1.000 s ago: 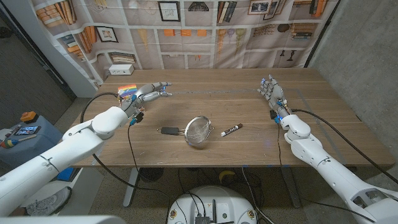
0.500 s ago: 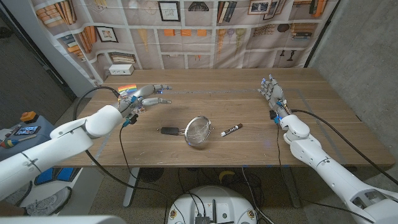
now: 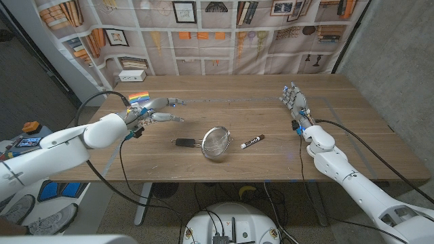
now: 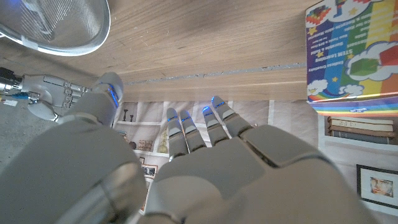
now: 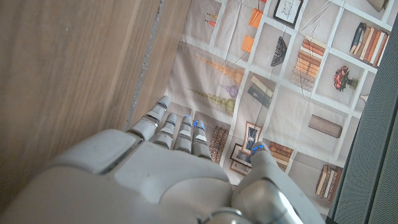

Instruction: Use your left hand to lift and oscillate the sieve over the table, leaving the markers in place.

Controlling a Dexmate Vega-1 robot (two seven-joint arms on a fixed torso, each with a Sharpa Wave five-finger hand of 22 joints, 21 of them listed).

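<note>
Wooden table (image 3: 224,146) carries the sieve (image 3: 215,142) near its front middle, black handle toward the left hand (image 3: 157,111), marker (image 3: 252,141) just beside its rim. Left hand hovers apart from the handle, fingers spread, empty. Right hand (image 3: 296,103) at far right, fingers extended, close together, empty.

The tabletop (image 3: 230,118) is showing brown wood grain. The sieve (image 3: 215,142) is gleaming silver mesh with a black handle. The marker (image 3: 252,141) is showing white and black. At the upper left, the box (image 3: 138,97) is wearing rainbow stripes. Both hands, left hand (image 3: 157,110) and right hand (image 3: 295,102), are shining grey-white, fingers (image 4: 214,115) tipped blue.
</note>
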